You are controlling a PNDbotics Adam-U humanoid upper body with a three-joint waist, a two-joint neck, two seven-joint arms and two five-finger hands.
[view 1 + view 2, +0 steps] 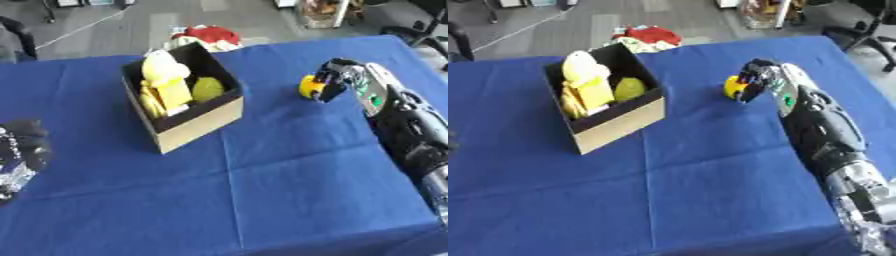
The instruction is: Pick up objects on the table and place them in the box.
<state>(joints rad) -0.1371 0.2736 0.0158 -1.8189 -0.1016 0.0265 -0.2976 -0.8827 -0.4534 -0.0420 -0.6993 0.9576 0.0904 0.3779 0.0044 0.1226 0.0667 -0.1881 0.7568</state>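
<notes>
Right robot hand (331, 80), upper right of frame: fingers curled round a small yellow object (309, 86) on the blue counter (289, 175). Box (197, 122) upper left of centre, holding yellow items (166, 82). Left robot hand (19, 145) at left edge; finger state unclear.

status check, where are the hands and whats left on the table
Right robot hand curled on yellow object right of the box. Left robot hand idle at left edge. Box already holds yellow items. Path to box clear.
</notes>
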